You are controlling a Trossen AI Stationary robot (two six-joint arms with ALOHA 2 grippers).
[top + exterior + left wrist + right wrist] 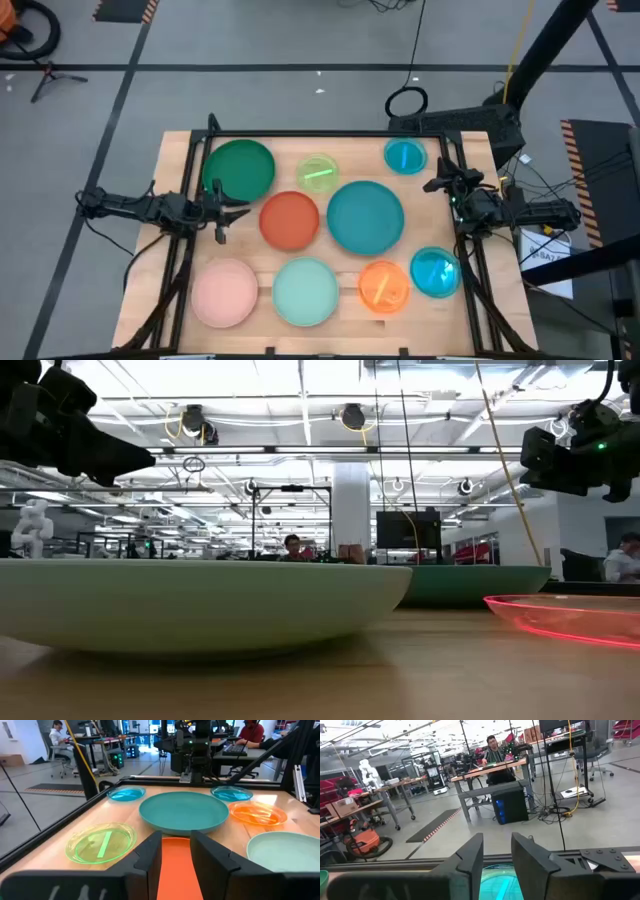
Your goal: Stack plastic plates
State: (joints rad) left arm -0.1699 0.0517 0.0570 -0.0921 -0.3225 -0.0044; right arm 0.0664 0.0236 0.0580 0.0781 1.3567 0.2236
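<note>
Nine round plates lie flat and apart on the wooden table: dark green (240,168), lime (318,173), blue (405,156), red-orange (289,220), teal (365,216), pink (225,291), mint (305,291), orange (384,286) and a second blue (435,272). My left gripper (238,212) is open above the table's left side, just left of the red-orange plate (172,870), which shows between its fingers. My right gripper (432,182) is open above the table near the far blue plate (497,877). Neither touches a plate.
A black frame (330,133) runs round the table's far edge and sides. Past the far edge are cables and a black stand (405,100). In the low view the mint plate (190,605) fills the foreground. People sit at desks (492,750) in the room beyond.
</note>
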